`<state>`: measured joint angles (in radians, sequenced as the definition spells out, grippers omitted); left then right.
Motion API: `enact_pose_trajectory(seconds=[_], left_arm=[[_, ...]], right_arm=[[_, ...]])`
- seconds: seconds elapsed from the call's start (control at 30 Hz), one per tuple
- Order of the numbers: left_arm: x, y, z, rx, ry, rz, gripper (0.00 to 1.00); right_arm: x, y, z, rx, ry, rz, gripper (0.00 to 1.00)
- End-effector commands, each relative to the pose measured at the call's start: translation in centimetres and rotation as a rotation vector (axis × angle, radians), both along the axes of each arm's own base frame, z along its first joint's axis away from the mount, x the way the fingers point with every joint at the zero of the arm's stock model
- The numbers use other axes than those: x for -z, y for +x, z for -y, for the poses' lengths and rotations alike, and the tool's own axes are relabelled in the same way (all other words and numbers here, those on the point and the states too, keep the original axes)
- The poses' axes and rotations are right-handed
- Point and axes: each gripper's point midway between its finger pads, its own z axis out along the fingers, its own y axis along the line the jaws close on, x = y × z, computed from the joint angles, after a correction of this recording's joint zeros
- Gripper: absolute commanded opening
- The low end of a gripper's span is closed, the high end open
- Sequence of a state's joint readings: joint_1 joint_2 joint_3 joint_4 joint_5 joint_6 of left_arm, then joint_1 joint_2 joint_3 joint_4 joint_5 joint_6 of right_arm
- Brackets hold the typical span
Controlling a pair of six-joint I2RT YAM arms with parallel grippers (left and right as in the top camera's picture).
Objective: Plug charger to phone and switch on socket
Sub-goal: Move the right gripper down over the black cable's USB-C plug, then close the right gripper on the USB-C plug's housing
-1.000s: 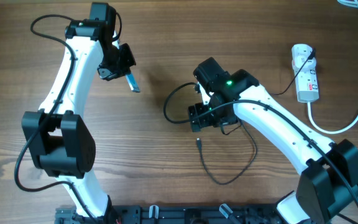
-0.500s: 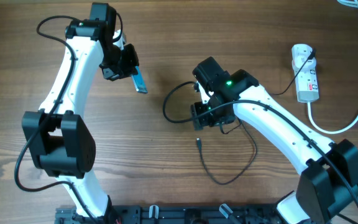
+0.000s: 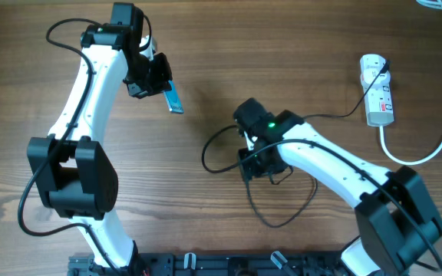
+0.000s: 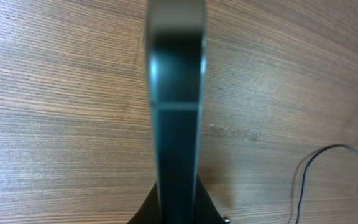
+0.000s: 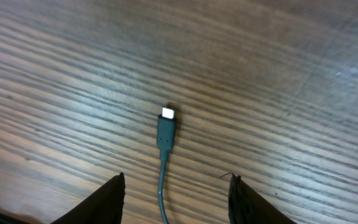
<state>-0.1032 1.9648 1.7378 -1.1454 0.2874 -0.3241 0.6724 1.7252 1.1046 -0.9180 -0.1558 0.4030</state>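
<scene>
My left gripper (image 3: 159, 83) is shut on the phone (image 3: 175, 100) and holds it above the table at the back left, cyan screen showing. In the left wrist view the phone (image 4: 176, 93) is seen edge-on as a dark bar between the fingers (image 4: 176, 214). My right gripper (image 3: 256, 164) is open at the table's middle, low over the charger's connector tip (image 5: 166, 127), which lies on the wood between the fingers (image 5: 176, 190). The black charger cable (image 3: 282, 221) passes under the arm and runs to its plug (image 3: 383, 71) in the white socket (image 3: 380, 98).
The socket's thick white cord (image 3: 436, 149) curves along the right edge of the table. A loop of the arm's own cable (image 3: 206, 142) hangs left of the right gripper. The arm bases stand at the front edge.
My right gripper has moved toward the front and now sits over the connector tip. My left gripper shifted the phone slightly right, then held still.
</scene>
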Motion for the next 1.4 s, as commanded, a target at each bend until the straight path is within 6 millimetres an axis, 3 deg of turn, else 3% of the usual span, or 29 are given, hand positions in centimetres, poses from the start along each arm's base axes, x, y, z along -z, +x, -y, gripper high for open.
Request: enact_pose_trajectory(seconds=[0.0, 0.17, 0.27, 0.53, 0.8, 1.03, 1.37], left_arm=[[-1.2, -0.1, 0.2, -0.022, -0.033, 0.020, 0.04], [-1.2, -0.1, 0.2, -0.022, -0.032, 0.020, 0.04], [-1.2, -0.1, 0.2, -0.021, -0.032, 0.019, 0.04], [-1.2, -0.1, 0.2, -0.021, -0.032, 0.020, 0.04], [-1.2, -0.1, 0.2, -0.021, -0.032, 0.019, 0.04], [-1.2, -0.1, 0.2, -0.021, -0.032, 0.019, 0.04], [-1.2, -0.1, 0.2, -0.021, -0.032, 0.019, 0.04]], right_arm=[[2.2, -0.8, 1.0, 0.015, -0.125, -0.021, 0.50], [3.4, -0.6, 0.6, 0.042, -0.143, -0.023, 0.49], [3.6, -0.7, 0.6, 0.045, -0.143, -0.030, 0.41], [3.6, -1.9, -1.4, 0.020, -0.120, -0.022, 0.43], [3.8, -1.5, -1.1, 0.073, -0.164, 0.020, 0.41], [4.6, -2.0, -0.7, 0.066, -0.192, -0.011, 0.32], [5.9, -3.1, 0.0, 0.061, -0.190, -0.039, 0.28]])
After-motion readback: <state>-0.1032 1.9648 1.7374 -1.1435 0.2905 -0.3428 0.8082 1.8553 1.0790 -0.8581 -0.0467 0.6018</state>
